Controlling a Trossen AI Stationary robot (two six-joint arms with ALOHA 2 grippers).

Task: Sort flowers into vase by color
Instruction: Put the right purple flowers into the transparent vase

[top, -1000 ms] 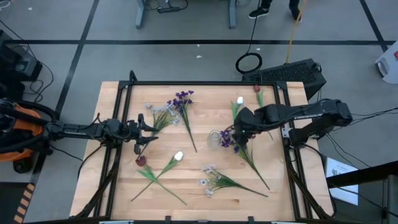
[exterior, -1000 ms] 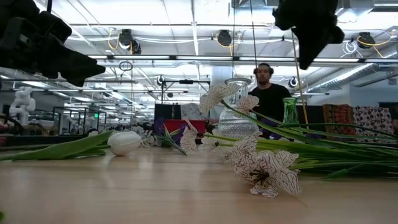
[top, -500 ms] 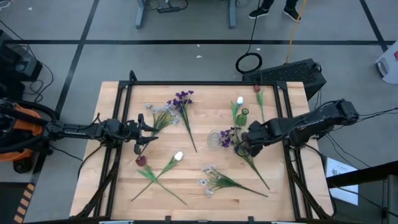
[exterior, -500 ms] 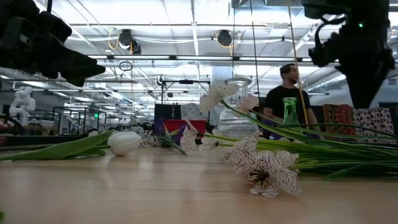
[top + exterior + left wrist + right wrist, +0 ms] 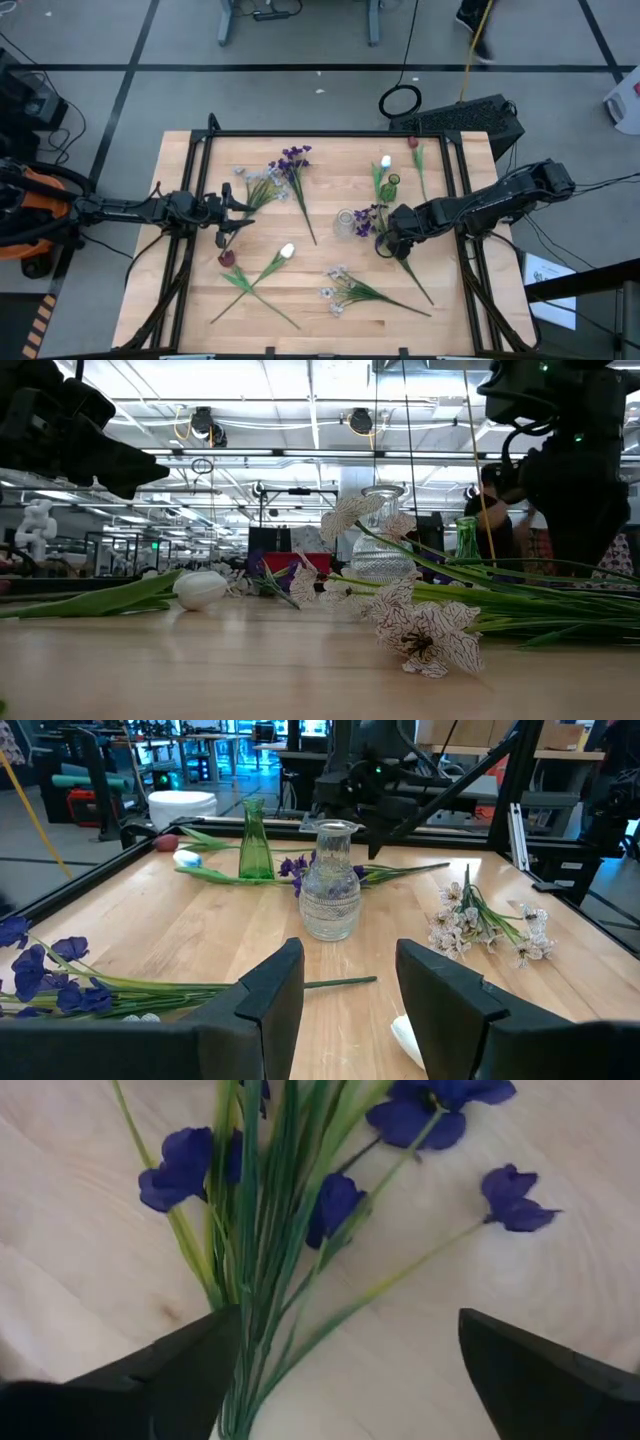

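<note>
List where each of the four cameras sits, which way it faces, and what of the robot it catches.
High: overhead, straight down; both arms, right tool over a purple sprig.
Low: tabletop level, across the table; dark arm parts above.
Left wrist: on the left arm, across the table; open left tool.
Right wrist: on the right arm, facing down; open tool straddling the stems.
Shared: clear vase, also in the high and low views.

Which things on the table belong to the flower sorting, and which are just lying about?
Job:
purple sprig between the open right gripper fingers
second purple sprig
pale blossom sprigs
white tulip
dark red tulip
clear vase
green vase
left gripper, open, waiting

Lying about:
black case on the floor
cable coil
</note>
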